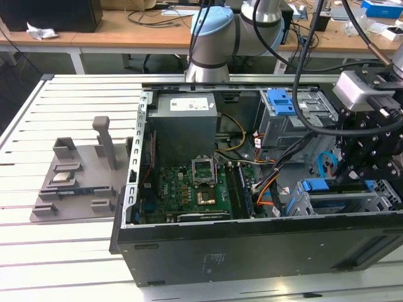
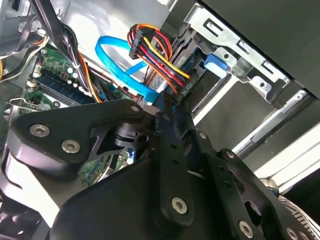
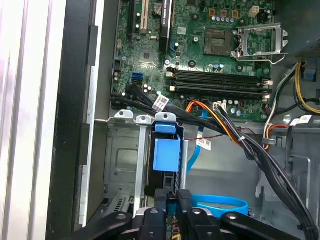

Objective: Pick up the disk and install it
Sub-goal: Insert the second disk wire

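While the disk (image 3: 165, 152) sits edge-on in the drive cage (image 3: 122, 160) by the case wall, gripper (image 3: 171, 197) fingers look nearly closed at its rear edge; grip unclear. Step: seating. Next needs a straight push, clear of the blue SATA cable (image 3: 220, 204).

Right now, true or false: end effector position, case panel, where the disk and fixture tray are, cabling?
1. The end effector is over the drive cage at the exterior view's right. True.
2. The computer case is closed by its side panel. False: it is open, with the motherboard exposed.
3. The disk lies on the grey fixture tray. False: it sits in the drive cage, below the end effector.
4. The grey fixture tray is on the table, on the exterior view's left of the case. True.
5. A blue flat cable lies inside the case near the end effector. True.
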